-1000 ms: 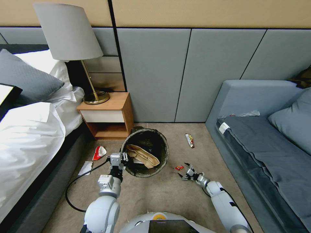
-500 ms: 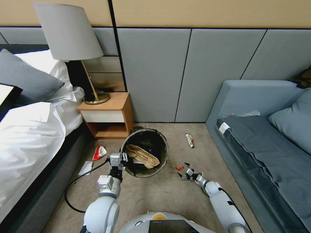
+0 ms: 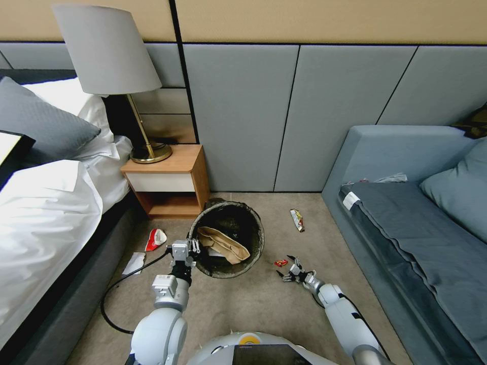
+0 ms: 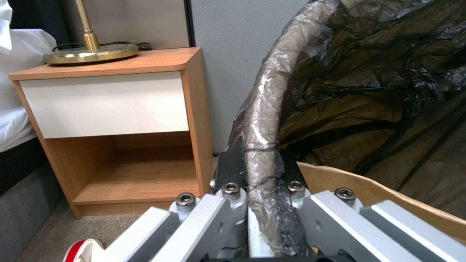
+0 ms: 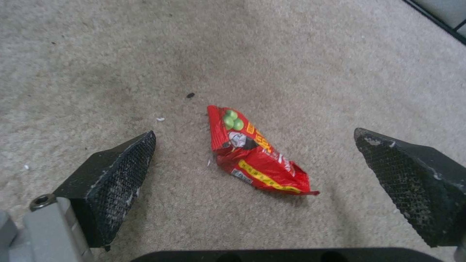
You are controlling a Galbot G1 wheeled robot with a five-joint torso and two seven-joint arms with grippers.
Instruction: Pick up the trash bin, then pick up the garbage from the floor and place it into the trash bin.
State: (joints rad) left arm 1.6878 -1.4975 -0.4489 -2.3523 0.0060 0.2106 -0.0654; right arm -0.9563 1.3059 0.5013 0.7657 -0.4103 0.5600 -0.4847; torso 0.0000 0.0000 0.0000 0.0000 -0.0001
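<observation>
1. Right hand has crept a little toward the small red wrapper over the last second; low over the carpet, fingers spread wide, holding nothing, wrapper lying between them.
2. Wrapper has not moved; flat on the floor just right of the trash bin, untouched.
3. Left hand unchanged: clamped on the bin's bagged rim, left side, beside the nightstand.
4. Bin already carries a tan paper bag.
5. Yellow wrapper, red-and-white carton and white paper remain on the floor.
6. Judgement: approach nearly done; descend and close on the wrapper is what's left of this pick.
</observation>
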